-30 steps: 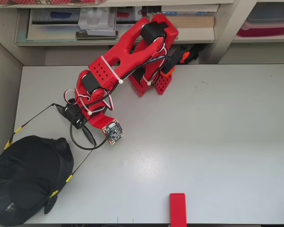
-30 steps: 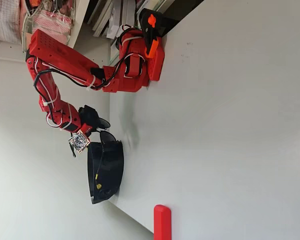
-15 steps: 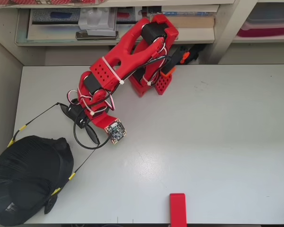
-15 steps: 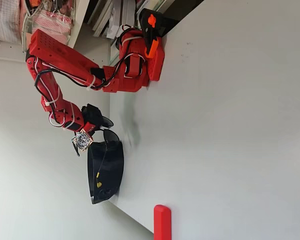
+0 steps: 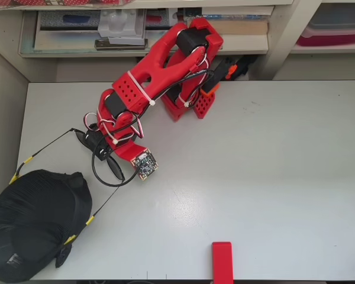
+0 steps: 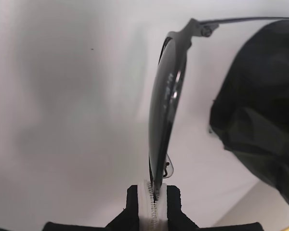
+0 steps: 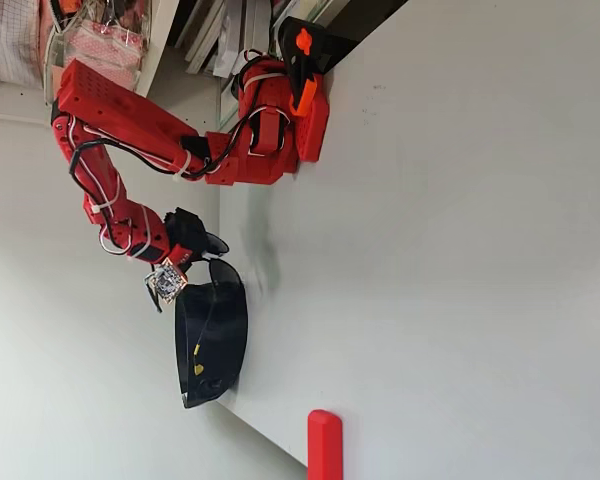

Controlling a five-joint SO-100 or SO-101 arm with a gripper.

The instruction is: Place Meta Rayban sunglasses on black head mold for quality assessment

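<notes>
In the overhead view my gripper [image 5: 97,148] is shut on the front of the sunglasses [image 5: 47,147], whose two long temples with yellow tips point down-left toward the head mold [image 5: 29,225]. One temple ends just above the mold's top edge. The other runs along its right side. The wrist view shows the sunglasses [image 6: 164,110] edge-on, with a dark lens rising from my shut gripper [image 6: 154,197] and the head mold [image 6: 265,110] at right. In the sideways fixed view my gripper [image 7: 202,250] holds the sunglasses [image 7: 218,272] against the head mold [image 7: 215,340].
A small red block [image 5: 222,260] lies at the table's front edge, also seen as the red block [image 7: 325,445] in the fixed view. The arm's red base [image 5: 189,100] stands at the back of the white table [image 5: 272,165]. Shelves run behind it.
Over the last second the gripper and sunglasses shifted slightly right and up in the overhead view. Since half a second ago almost nothing has moved. The grip stays shut.
</notes>
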